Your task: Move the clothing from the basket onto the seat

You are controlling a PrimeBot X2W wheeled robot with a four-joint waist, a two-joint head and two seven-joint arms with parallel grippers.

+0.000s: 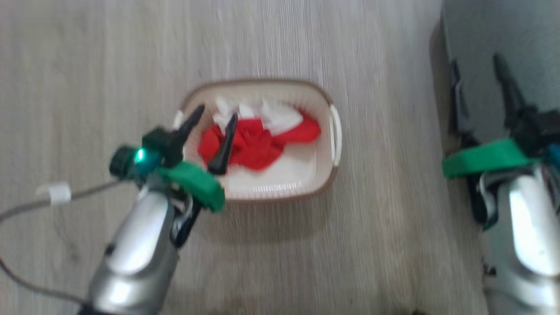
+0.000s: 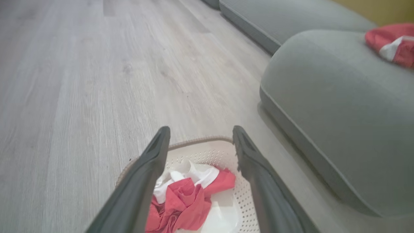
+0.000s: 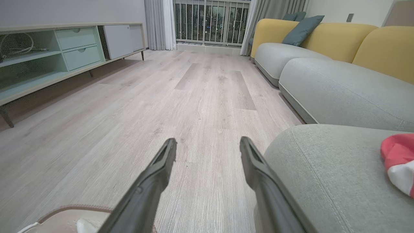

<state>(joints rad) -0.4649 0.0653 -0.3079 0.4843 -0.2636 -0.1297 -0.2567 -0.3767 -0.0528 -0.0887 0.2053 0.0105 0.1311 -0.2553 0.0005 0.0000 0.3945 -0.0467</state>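
- Your left claw (image 1: 217, 111) is spread wide and empty; its two dark fingers hang over the left end of the basket (image 1: 324, 131), tips pointing at the red heap; the head view is too blurred to tell whether they touch it.
- Your right claw (image 1: 477, 63) is likewise spread wide and holds nothing; it hovers at the edge of the seat (image 2: 339, 113), well apart from the basket.
- The clothing (image 1: 253, 144) lies bunched in the middle of the basket: crumpled bright red fabric with white parts towards the far side; the basket stands on the pale wood floor (image 1: 87, 65), just beside the grey seat.
- Another red-and-white garment (image 2: 391, 42) already lies on top of the seat, so the job looks partly done.
- Handling, as a judgement: the fabric looks light, soft and limp; it will fold, drape and trail rather than keep a shape; nothing here is fragile; the light basket may tip or lift if cloth snags its rim.
- Where to take hold: pinch the raised red folds at the middle of the heap, deep enough to gather several layers; a shallow nip on a white edge would probably slip.
- Arm pose: your left forearm (image 1: 135, 245) enters at the lower left and slants up and rightward towards the basket, wrist tipped down; your right forearm (image 1: 529, 227) runs straight up the right side of the head view, along the seat's edge.
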